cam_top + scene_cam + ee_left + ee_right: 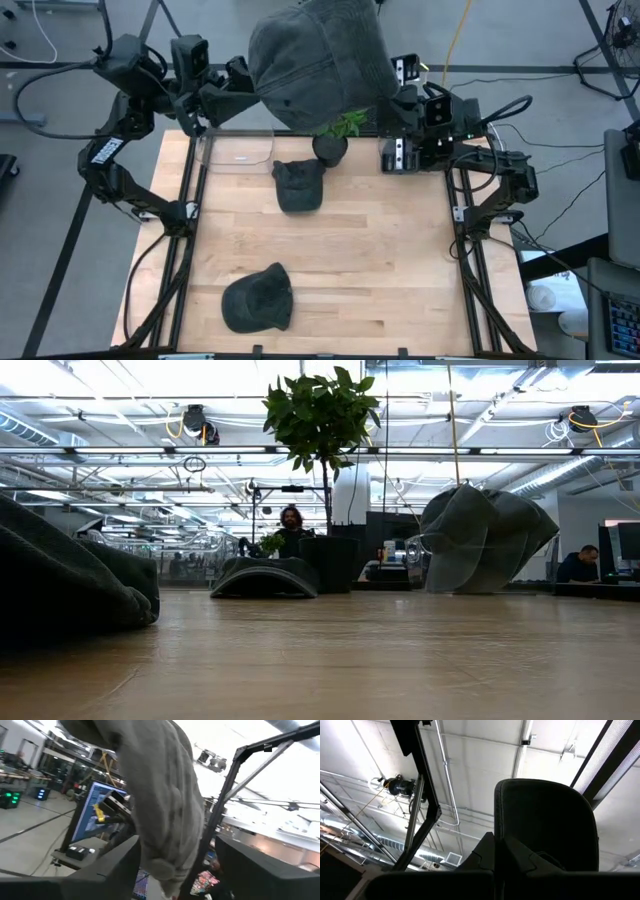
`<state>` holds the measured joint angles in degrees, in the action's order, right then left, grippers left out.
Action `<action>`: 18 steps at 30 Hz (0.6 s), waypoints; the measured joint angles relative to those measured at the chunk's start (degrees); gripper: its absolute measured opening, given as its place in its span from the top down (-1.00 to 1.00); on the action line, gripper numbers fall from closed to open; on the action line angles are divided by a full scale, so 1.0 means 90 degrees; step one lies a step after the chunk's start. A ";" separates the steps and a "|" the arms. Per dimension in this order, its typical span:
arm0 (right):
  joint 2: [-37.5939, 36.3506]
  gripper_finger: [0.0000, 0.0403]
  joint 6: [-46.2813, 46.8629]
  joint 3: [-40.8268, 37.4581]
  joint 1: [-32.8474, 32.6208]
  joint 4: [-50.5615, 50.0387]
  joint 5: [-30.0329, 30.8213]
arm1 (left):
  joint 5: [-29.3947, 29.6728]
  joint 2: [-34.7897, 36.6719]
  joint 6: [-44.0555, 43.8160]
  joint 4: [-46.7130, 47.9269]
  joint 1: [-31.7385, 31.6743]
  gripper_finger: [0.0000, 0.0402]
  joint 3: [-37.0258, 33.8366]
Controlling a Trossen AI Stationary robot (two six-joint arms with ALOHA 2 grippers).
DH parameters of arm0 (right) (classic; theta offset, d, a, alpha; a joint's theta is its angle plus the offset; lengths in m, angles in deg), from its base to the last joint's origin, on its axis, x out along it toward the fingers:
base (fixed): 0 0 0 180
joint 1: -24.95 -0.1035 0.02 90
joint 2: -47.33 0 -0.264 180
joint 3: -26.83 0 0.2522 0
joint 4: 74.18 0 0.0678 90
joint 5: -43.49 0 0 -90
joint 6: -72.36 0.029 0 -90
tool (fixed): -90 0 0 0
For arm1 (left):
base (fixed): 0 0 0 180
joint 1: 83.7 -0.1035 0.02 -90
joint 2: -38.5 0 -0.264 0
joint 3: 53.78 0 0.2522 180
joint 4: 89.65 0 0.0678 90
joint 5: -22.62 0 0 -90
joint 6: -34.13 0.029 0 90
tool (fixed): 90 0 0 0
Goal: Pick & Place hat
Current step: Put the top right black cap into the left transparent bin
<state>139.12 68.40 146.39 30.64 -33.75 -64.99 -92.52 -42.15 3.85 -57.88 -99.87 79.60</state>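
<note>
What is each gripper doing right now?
Left gripper: closing on the grey hat, held high above the table.
Right gripper: fingers shut, holding the grey hat by its brim, parked at the far edge.

The left arm is raised at the worktop's far left corner, its hand (170,870) closing on a grey hat held high in the air. The right arm is folded at the far right corner, its hand (501,851) shut and pointing upward.

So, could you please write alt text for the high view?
The right gripper holds a large grey hat high above the wooden table. Two dark hats and a potted plant sit below; the left gripper is closing on the held hat.
</note>
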 joint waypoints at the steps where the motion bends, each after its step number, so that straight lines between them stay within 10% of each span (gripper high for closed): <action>1: 0.0000 1.00 0.0000 0.0000 0.0000 -0.0005 0.0002 | -0.0075 -0.0024 -0.0001 -0.0008 0.0000 -0.25 0.0001; 18: 0.0002 1.00 0.0032 0.0000 0.0000 -0.0074 0.0014 | -0.0277 -0.0119 0.0132 0.0016 -0.0036 0.59 -0.0004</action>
<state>139.14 68.68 146.39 30.64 -34.41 -64.86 -95.01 -43.21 5.04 -57.73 -100.20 79.57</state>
